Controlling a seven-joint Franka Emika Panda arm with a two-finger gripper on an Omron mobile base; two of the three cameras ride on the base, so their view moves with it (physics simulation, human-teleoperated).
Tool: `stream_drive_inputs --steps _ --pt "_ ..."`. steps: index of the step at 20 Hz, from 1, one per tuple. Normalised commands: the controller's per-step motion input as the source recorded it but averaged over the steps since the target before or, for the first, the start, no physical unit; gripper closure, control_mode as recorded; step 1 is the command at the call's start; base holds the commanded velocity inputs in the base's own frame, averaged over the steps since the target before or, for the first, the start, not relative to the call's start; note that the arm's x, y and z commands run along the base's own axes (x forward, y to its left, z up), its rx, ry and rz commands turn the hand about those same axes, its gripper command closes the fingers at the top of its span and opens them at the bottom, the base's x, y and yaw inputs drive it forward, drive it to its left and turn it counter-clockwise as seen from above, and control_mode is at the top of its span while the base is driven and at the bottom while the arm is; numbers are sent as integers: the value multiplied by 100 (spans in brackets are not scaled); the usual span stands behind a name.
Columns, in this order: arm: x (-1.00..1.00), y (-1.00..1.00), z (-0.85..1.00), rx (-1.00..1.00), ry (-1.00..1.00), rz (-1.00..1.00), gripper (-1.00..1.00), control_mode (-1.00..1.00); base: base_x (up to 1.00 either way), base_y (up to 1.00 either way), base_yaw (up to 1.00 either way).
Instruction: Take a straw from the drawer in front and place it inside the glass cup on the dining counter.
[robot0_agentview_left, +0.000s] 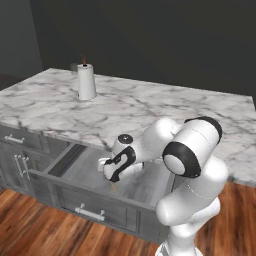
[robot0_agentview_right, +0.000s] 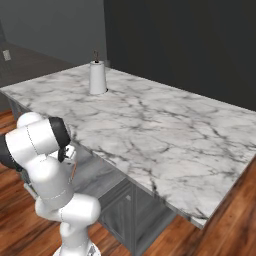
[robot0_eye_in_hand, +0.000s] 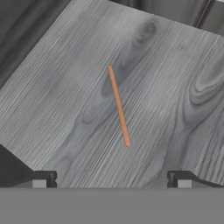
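1. Since the straw (robot0_eye_in_hand: 119, 106) is thin, stiff and likely very light, a pinch near its middle should keep it level (it may roll on the smooth wood).
2. It lies flat on the floor of the open drawer (robot0_agentview_left: 65, 161).
3. The gripper (robot0_eye_in_hand: 112, 178) hovers above it, jaws spread wide, holding nothing.
4. Where the hand view gives the straw's slant, the base views give the dining counter (robot0_agentview_right: 165, 130) and paper-towel roll (robot0_agentview_left: 86, 82).

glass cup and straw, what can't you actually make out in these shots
- Glass cup: I cannot pick it out on the dining counter in either base view; a clear tumbler may be too faint or out of frame.
- Straw: plain in the hand view; in the left base view the arm covers nearly all of it.
- Drawer: its right part is behind the arm.
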Motion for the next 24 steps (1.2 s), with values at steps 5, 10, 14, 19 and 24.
stream_drive_inputs --steps 5,10,14,19,24 --pt "9 0 -25 0 0 -2 -100 -100 0 0 0" --pt "9 2 -19 0 0 -6 -100 -100 0 0 0" --pt "20 6 -10 0 0 -8 -100 -100 0 0 0" --pt "22 11 -13 0 0 -6 -100 -100 0 0 0" --pt "23 17 -17 0 4 -4 -100 -100 0 0 0"
